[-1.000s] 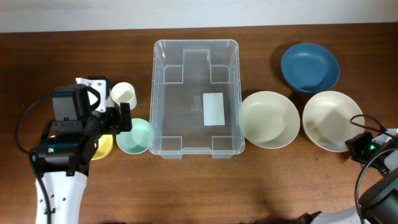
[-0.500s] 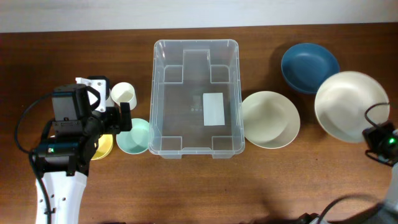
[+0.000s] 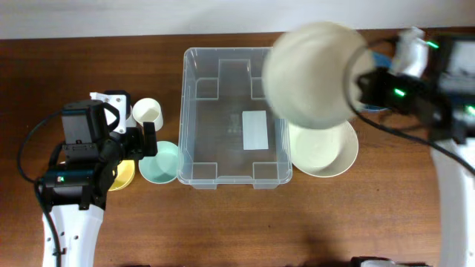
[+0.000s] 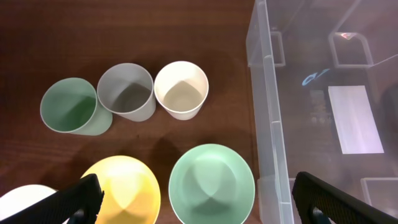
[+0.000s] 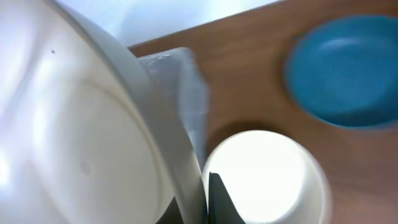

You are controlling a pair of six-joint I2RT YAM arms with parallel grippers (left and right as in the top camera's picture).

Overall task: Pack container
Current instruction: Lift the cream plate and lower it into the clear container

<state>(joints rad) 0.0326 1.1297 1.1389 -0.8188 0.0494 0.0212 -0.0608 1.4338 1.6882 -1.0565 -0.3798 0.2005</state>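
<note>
The container (image 3: 223, 148), a large clear bin with a white label, stands at the table's centre with nothing inside it; its wall (image 4: 267, 112) shows on the right of the left wrist view. My right gripper (image 3: 359, 86) is shut on the rim of a cream bowl (image 3: 310, 71), held tilted in the air over the container's far right corner. In the right wrist view the bowl (image 5: 81, 137) fills the left side, with the gripper (image 5: 200, 198) pinching its rim. My left gripper (image 4: 208, 208) hangs open above a mint bowl (image 4: 211, 183), holding nothing.
A second cream bowl (image 3: 323, 148) rests right of the container, and a blue bowl (image 5: 348, 68) lies behind it. Left of the container are a yellow bowl (image 4: 124, 190) and green (image 4: 68, 106), grey (image 4: 127, 90) and white (image 4: 181, 89) cups.
My right gripper has lifted the cream bowl from the table's right side and carried it left and back, over the container's far right corner. The left arm has not moved.
</note>
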